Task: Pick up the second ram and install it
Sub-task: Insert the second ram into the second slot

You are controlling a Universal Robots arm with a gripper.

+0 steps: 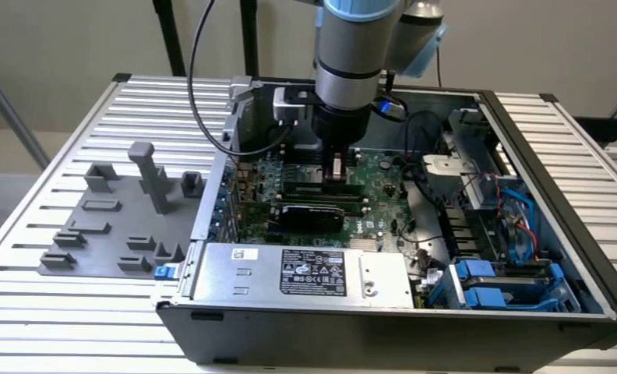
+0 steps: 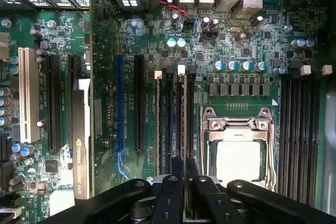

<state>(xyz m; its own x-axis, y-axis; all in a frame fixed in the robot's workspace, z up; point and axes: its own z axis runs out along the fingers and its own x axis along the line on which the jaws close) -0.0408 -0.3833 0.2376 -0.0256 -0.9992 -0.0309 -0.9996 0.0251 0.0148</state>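
Observation:
My gripper (image 1: pixel 336 181) reaches down inside the open computer case (image 1: pixel 558 156), right over the motherboard's memory slots. In the wrist view its two black fingers (image 2: pixel 172 192) stand almost together, and the gripper (image 2: pixel 185 169) is shut on the second ram (image 2: pixel 182 119). The ram shows edge-on as a thin strip running away from the fingertips, along a slot beside the square processor socket (image 2: pixel 239 156). Whether it sits fully in that slot I cannot tell. A white latch (image 2: pixel 181 70) marks the slot's far end.
A grey fixture (image 1: pixel 111 226) with upright blocks lies on the slatted table at the exterior view's left. The power supply (image 1: pixel 298 273) fills the case's near edge, and blue drive bays (image 1: pixel 495 284) and cables crowd the right. A graphics card (image 2: pixel 81 145) and further black slots (image 2: pixel 299 129) flank the ram.

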